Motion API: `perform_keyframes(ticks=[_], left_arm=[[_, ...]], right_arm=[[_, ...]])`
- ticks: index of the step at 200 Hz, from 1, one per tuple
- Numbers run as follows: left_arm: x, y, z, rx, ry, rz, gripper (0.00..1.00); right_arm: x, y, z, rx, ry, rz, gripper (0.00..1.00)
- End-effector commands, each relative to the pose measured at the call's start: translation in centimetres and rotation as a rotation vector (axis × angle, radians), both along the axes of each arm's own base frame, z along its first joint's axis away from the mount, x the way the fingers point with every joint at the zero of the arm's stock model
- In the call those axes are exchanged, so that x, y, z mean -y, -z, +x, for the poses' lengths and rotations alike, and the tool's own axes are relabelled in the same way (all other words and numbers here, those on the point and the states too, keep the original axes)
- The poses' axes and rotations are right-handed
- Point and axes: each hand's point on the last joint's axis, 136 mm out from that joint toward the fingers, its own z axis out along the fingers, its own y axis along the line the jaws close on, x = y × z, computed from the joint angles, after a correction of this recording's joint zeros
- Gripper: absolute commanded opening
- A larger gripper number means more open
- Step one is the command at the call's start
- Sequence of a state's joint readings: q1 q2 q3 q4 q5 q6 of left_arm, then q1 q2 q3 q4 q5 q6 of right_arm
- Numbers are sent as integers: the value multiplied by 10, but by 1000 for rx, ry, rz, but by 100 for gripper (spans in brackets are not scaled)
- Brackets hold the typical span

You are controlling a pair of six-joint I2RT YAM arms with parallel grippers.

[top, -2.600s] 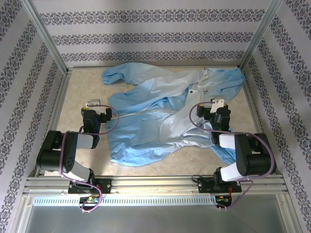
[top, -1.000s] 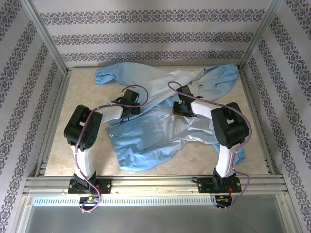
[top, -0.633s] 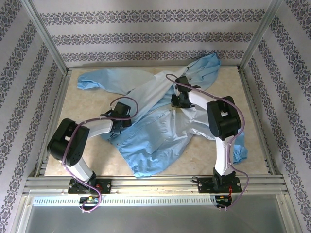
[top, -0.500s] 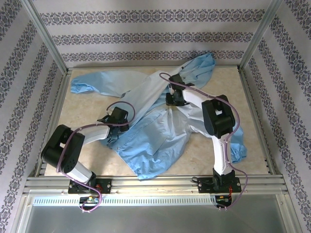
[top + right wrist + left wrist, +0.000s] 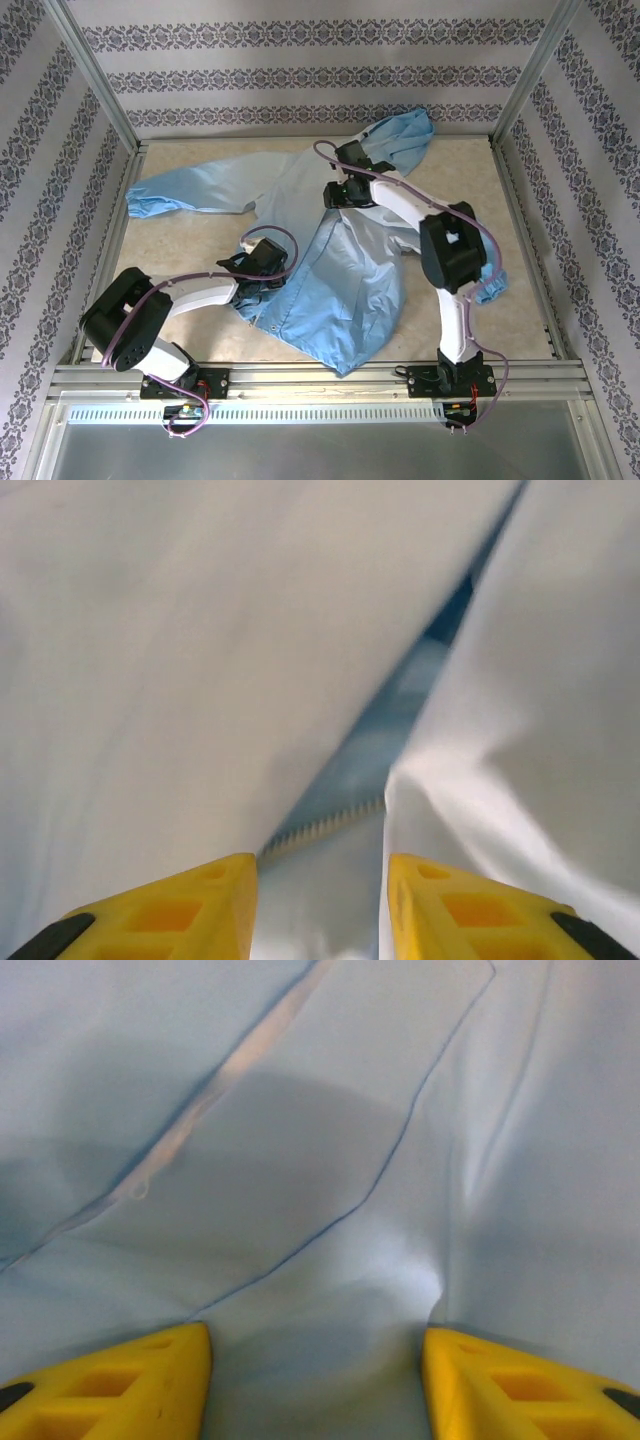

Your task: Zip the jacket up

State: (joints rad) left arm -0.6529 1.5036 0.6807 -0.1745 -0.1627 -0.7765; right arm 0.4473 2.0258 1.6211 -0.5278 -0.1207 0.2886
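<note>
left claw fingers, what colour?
Yellow fingers, clearest in the left wrist view, against the thin shiny light-blue jacket.

Operator: Position of the jacket (image 5: 345,285)?

Arm: It lies on the table (image 5: 170,245), across most of its width. My left gripper (image 5: 268,272) rests on its near-left edge and my right gripper (image 5: 335,193) is above its far middle. One sleeve (image 5: 190,195) extends left, behind my left gripper.

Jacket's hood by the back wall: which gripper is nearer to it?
Right. The right gripper hovers over the jacket just near-left of the hood; the left gripper is farther, at the jacket's near-left edge.
</note>
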Motion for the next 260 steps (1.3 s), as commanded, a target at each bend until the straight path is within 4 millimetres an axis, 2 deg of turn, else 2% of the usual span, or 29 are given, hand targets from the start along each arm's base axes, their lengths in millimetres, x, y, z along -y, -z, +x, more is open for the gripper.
perform_keyframes(ticks=[1,13,20,50,75,92,105,129,155,181,201,223,242,260], left_arm=[[11,-7,-11,-90,156,44,52],[11,-14,-3,-72,185,74,49],[11,-15,2,-62,192,83,48],[11,3,9,-80,187,64,45],[12,26,2,-146,176,60,42],[10,35,-5,-181,169,58,41],[6,39,-11,-193,154,57,41],[0,46,-25,-211,117,27,41],[7,55,-38,-230,68,-87,37],[26,58,-46,-252,48,-193,30],[45,50,-43,-240,60,-247,28],[62,35,-33,-218,87,-280,28],[65,16,-24,-189,119,-252,28],[57,-6,-17,-151,143,-175,29]], right_arm=[[20,-28,-31,44,-22,-20,41],[35,-18,-55,16,-5,-46,41],[44,-5,-71,-18,9,-61,41],[72,52,-125,-159,86,-81,39],[71,87,-142,-259,107,-56,22],[68,101,-136,-288,98,-74,12],[67,104,-123,-290,88,-98,8],[68,106,-89,-284,78,-125,5],[70,107,-48,-270,76,-132,3],[67,107,-15,-264,69,-131,3],[63,97,3,-234,66,-118,3],[60,83,12,-204,53,-111,3],[61,66,12,-186,42,-106,3],[62,48,5,-164,35,-96,4]])
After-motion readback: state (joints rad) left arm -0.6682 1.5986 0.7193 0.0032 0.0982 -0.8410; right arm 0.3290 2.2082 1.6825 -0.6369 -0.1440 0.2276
